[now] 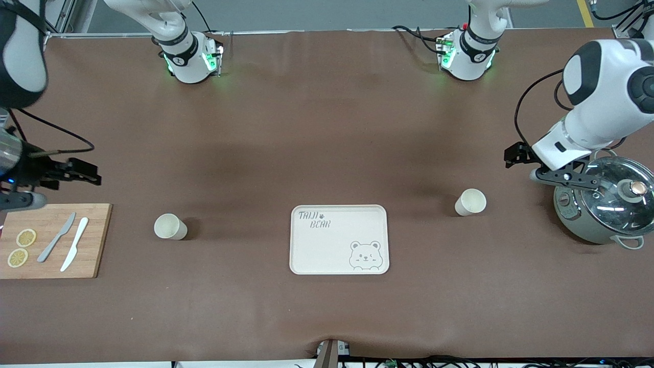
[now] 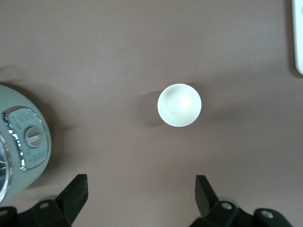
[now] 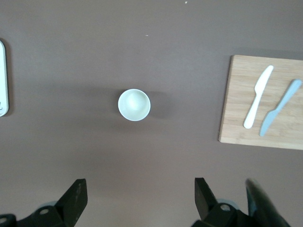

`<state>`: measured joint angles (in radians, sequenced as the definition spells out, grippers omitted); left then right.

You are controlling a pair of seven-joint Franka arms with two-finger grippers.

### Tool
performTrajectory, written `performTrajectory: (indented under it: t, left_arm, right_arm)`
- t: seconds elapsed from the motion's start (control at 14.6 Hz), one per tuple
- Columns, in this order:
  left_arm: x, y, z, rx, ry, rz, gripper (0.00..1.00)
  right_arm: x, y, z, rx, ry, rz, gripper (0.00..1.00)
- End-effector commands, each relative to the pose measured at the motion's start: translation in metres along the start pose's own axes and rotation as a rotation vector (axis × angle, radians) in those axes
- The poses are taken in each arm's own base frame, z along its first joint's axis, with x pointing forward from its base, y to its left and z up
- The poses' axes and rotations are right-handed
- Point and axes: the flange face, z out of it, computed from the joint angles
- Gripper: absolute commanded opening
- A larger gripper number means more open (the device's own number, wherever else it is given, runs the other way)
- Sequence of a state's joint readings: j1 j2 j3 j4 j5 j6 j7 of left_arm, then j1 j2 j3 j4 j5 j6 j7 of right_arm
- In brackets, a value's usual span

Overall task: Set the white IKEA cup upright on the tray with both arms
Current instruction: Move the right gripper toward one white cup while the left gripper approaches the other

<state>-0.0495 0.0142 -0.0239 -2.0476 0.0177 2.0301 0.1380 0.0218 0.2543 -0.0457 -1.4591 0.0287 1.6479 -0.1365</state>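
Observation:
Two white cups stand upright on the brown table, one on each side of the cream tray (image 1: 339, 255). One cup (image 1: 470, 202) (image 2: 179, 105) is toward the left arm's end, the other cup (image 1: 170, 226) (image 3: 134, 105) toward the right arm's end. My left gripper (image 1: 515, 155) (image 2: 140, 182) hangs open in the air beside the first cup, near the pot, holding nothing. Above the table by the cutting board, my right gripper (image 1: 82, 172) (image 3: 140, 184) is open too and holds nothing. The tray bears nothing; only its edge (image 2: 298, 38) (image 3: 2, 78) shows in the wrist views.
A green pot with a glass lid (image 1: 603, 207) (image 2: 23, 142) sits at the left arm's end. At the right arm's end lies a wooden cutting board (image 1: 94, 240) (image 3: 236, 118) with two knives (image 1: 66, 240) and lemon slices (image 1: 21, 248).

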Motion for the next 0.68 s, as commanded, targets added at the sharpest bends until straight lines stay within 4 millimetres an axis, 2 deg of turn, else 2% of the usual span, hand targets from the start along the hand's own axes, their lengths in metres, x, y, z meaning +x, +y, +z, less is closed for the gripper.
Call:
performTrajectory:
  t: [0.0,0.21,0.41,0.62]
  left_arm:
    - [-0.004,0.000,0.022,-0.003,0.032,0.009,1.00]
    - [0.002,0.000,0.047,-0.001,0.057,0.009,1.00]
    - [0.011,-0.001,0.069,0.002,0.078,0.012,1.00]
    - [0.020,0.001,0.088,0.002,0.106,0.014,1.00]
  right_arm:
    - [0.005,-0.014,0.038,-0.016,0.000,-0.037,1.00]
    - [0.011,-0.019,0.077,-0.019,0.013,-0.092,1.00]
    - [0.018,-0.018,0.107,-0.011,0.007,-0.106,1.00]
    - [0.023,-0.007,0.139,-0.010,0.004,-0.157,1.00]
